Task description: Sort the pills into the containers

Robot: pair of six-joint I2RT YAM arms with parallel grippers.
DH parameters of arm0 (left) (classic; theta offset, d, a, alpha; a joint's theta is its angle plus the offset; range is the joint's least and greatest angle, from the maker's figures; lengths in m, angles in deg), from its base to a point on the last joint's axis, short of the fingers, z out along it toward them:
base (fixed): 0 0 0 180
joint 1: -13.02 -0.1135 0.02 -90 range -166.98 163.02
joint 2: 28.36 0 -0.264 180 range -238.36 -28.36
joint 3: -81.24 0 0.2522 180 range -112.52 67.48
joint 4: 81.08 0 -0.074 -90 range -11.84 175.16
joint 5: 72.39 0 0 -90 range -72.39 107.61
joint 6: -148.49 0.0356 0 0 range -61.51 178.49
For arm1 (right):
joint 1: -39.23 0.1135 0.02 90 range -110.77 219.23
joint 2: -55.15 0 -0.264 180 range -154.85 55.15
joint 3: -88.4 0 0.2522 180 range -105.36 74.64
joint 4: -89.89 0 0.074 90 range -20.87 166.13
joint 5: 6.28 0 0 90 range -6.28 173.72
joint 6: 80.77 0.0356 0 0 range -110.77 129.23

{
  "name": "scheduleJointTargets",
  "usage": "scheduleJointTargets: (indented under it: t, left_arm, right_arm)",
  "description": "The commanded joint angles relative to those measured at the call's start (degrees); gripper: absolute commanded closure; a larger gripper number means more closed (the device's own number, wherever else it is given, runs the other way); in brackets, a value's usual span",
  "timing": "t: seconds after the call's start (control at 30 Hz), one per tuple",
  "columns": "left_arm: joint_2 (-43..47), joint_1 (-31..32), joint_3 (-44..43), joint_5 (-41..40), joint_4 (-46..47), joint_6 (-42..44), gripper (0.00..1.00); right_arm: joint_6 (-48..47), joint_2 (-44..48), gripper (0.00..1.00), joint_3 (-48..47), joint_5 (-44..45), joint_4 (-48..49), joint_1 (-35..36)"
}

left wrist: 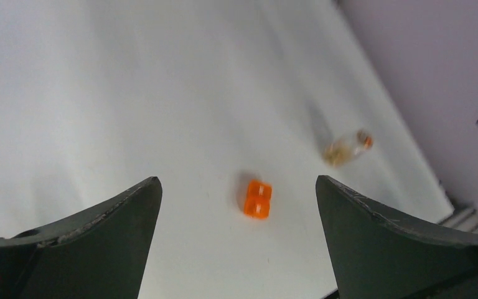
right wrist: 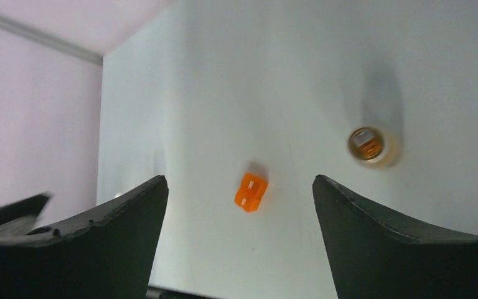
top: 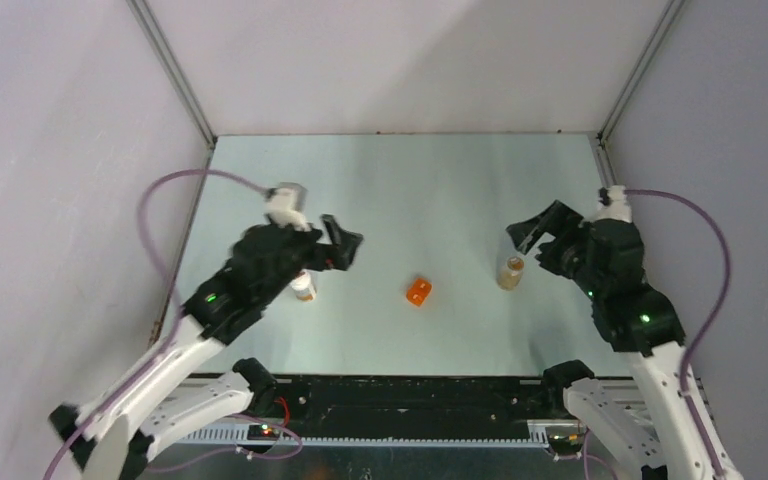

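A pale table point(top: 430, 180) was seen from above, walled in on three sides, with two black robot arms reaching in from the near edge.

A small orange block point(top: 419, 291) lay flat near the middle of the table, between the two arms and touching neither. It was made of two joined squares. Its long axis ran roughly from the near edge toward the far edge, the far end leaning slightly right. From the right wrist point(right wrist: 251, 192) the same axis appeared as a slant.

A clear vial point(top: 510, 272) stood upright to the right of the block, well apart from it, with its long axis vertical and its open mouth facing up. It had amber contents point(right wrist: 372, 144). The right gripper point(top: 528, 240) hovered high above the table, fingers spread wide and holding nothing.

A second vial point(top: 303, 287) stood to the left of the block, partly hidden under the left arm. It seemed upright, with a pale top, though the view was poor. The left gripper point(top: 345, 246) hung above the table near it, fingers spread wide and empty, with the block lying between them in the left wrist view point(left wrist: 257, 199).
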Motion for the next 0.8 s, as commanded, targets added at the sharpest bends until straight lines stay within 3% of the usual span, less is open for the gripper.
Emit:
scheduleJointTargets:
  t: [0.0,0.1,0.33,0.53,0.77]
  left_arm:
    - [12.98,0.5,-5.07,-14.43,-6.9,7.06,0.01]
    - [20.55,0.48,-7.21,-17.07,-8.29,9.75,0.01]
    - [28.74,0.47,-10.4,-27.44,-13.82,10.7,0.01]
    - [28.67,0.54,-10.45,-33.53,-17.48,12.62,0.01]
    - [25.85,0.48,-10.27,-35.67,-19.67,12.23,0.01]
  right_arm:
    - [-5.09,3.63,0.06,-7.55,13.78,-8.87,-0.6]
    - [-6.78,4.99,0.01,-12.32,20.31,-11.83,-0.61]
    - [-10.12,9.27,0.0,-20.93,34.57,-16.24,-0.61]
    - [-12.27,12.65,0.01,-24.29,40.37,-15.64,-0.67]
    - [-12.26,12.22,0.01,-23.21,40.81,-15.76,-0.6]
